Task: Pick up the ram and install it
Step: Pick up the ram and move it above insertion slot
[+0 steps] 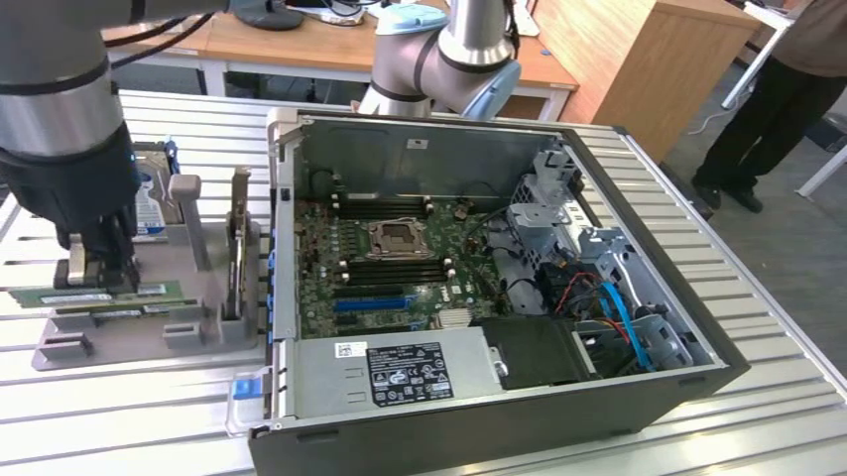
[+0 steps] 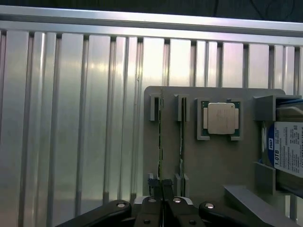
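Pincer [image 1: 103, 283] pinches ram [image 1: 157, 291]; ribbed metal table [image 1: 133, 416]; wooden desk [image 1: 304, 45] behind.

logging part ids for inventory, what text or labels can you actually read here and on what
"1.0TB" on the hard drive label
"WD" on that same label
power supply label: print too small to read
white stickers on the ram: too small to read
processor lid: markings too faint to read
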`<state>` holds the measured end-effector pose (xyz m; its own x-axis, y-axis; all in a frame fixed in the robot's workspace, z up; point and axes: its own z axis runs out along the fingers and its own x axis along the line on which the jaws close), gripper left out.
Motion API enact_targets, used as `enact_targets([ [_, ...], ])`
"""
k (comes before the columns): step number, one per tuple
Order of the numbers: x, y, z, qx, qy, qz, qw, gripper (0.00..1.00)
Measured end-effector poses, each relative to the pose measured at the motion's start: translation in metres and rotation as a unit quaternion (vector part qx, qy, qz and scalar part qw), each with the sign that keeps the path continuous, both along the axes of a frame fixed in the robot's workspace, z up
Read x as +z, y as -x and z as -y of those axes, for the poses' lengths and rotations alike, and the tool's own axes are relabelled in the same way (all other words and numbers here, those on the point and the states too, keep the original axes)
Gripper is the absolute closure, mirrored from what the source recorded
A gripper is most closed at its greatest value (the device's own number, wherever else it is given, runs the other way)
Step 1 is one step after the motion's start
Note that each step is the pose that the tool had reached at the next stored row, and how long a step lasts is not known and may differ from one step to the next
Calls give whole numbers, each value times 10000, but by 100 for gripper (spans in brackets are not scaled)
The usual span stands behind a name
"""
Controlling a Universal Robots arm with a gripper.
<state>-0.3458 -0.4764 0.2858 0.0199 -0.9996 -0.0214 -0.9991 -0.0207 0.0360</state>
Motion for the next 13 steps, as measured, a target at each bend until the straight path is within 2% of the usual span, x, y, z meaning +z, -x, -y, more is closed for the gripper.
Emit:
enact_targets([
  [13, 405, 0, 0, 0, 0, 0, 10000, 88],
])
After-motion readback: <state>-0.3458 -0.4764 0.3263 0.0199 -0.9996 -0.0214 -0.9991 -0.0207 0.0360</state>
